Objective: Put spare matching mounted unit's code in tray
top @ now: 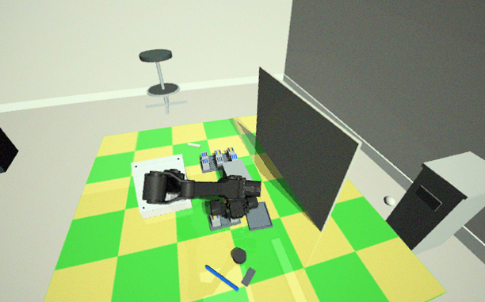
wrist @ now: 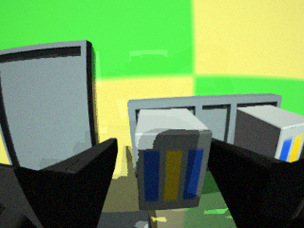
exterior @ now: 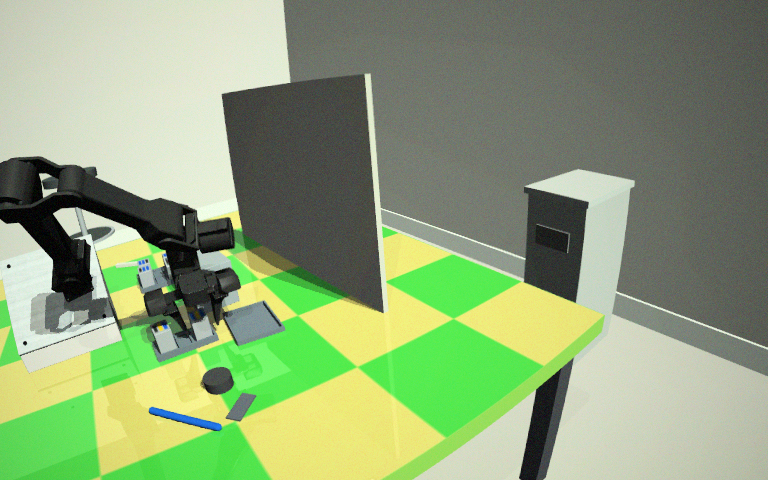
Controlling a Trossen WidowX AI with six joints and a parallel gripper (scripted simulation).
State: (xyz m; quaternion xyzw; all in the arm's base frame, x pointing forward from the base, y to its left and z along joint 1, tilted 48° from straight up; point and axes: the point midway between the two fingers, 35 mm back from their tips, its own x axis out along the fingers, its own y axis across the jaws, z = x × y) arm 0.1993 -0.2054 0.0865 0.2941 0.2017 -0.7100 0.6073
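Note:
My gripper (exterior: 202, 326) (wrist: 161, 143) is open, with its fingers on either side of a grey spare (exterior: 202, 332) (wrist: 166, 119) marked with blue, yellow and blue bars. That spare stands in a slot of the front rack (exterior: 184, 343) (wrist: 204, 101). A second spare (top: 215, 221) (exterior: 165, 341) (wrist: 266, 117) stands in the same rack; blue and yellow bars show on it. The grey tray (top: 259, 217) (exterior: 254, 323) (wrist: 47, 104) lies beside the rack and is empty. A light grey block (top: 238, 169) stands behind the arm, partly hidden; no printed code on it is readable.
Several striped units, including one unit (top: 205, 161), stand in a rack at the back. A tall dark panel (top: 302, 150) (exterior: 305, 186) stands beyond the tray. A black puck (top: 238, 255) (exterior: 218, 380), grey plate (top: 248, 276) (exterior: 241, 406) and blue rod (top: 221, 277) (exterior: 184, 418) lie in front.

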